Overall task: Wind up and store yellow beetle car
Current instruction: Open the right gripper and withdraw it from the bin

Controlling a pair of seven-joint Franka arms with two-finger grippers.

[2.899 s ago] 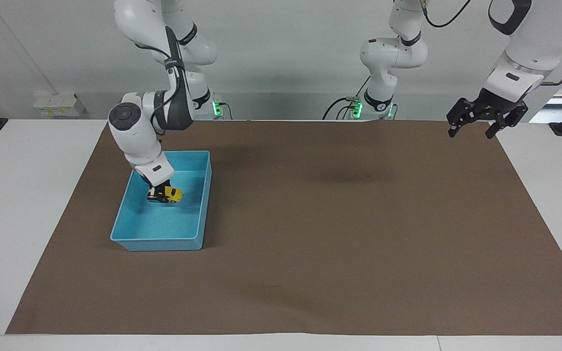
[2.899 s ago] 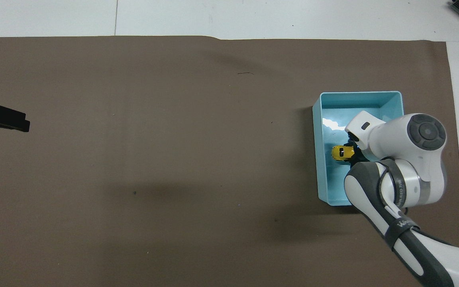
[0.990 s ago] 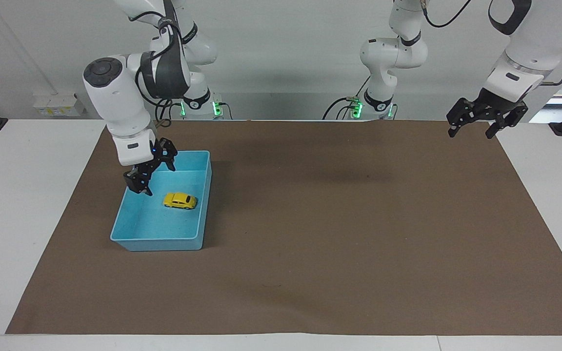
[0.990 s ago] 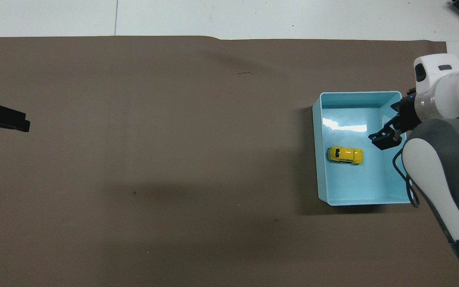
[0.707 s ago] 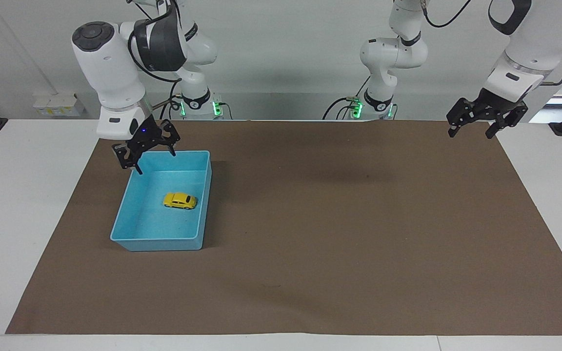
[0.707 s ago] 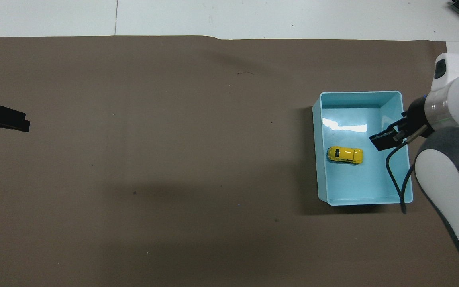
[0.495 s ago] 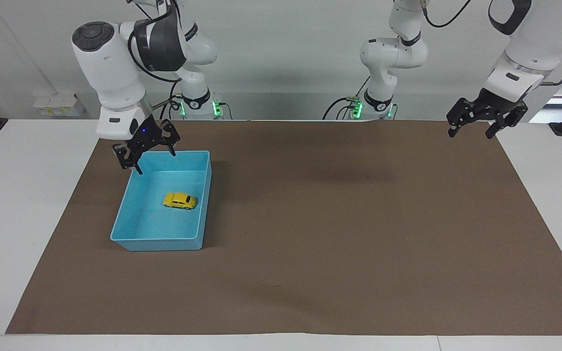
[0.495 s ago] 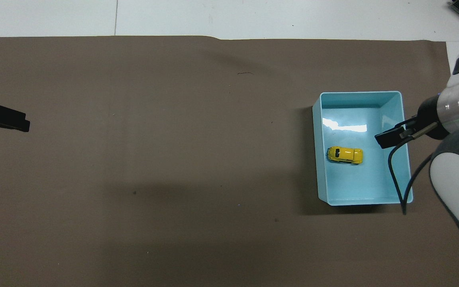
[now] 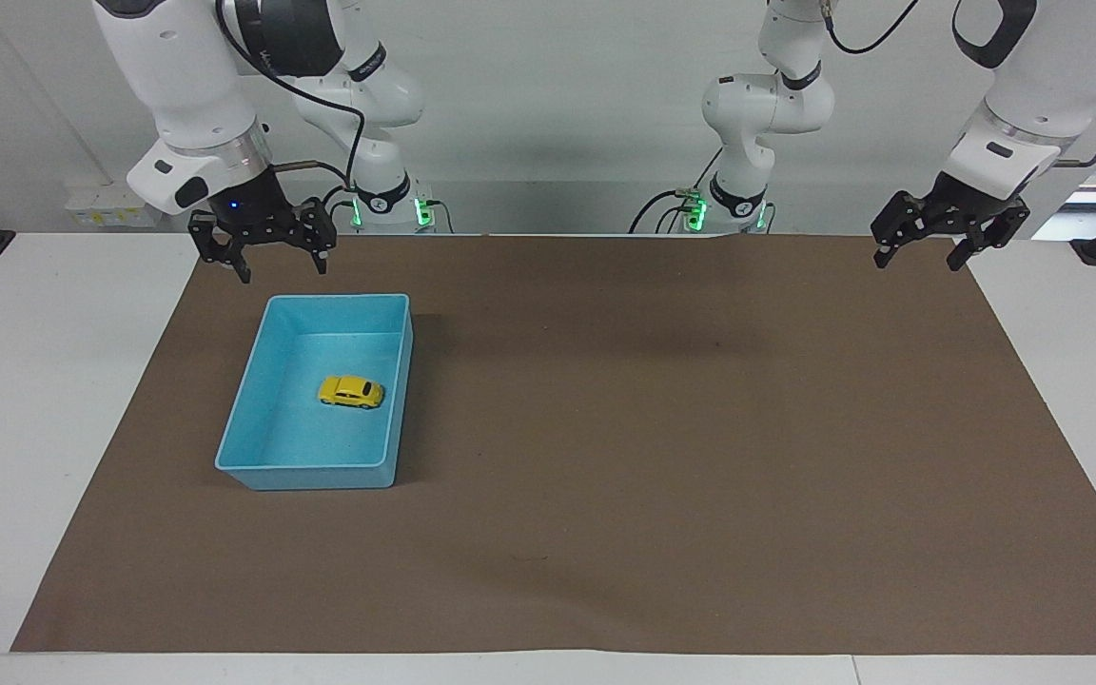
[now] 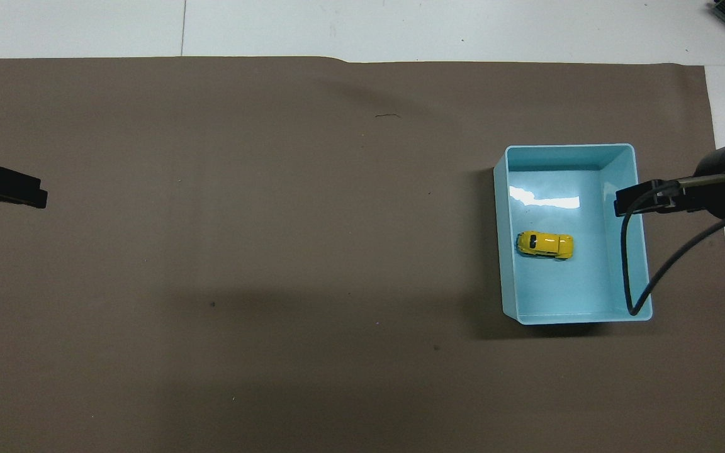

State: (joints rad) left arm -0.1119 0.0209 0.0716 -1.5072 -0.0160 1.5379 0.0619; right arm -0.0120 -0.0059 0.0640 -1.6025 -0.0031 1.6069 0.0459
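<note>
Brown mat (image 9: 605,428), yellow beetle car (image 9: 351,391) in blue bin (image 9: 305,472), seemingly clear of raised jaws

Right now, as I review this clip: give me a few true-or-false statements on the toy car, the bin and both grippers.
1. The yellow toy car lies inside the blue bin. True.
2. The right gripper holds the car. False: it is open, empty and raised.
3. The left gripper hangs open at the left arm's end of the table. True.
4. The car lies on its roof. False: it sits on its wheels.
</note>
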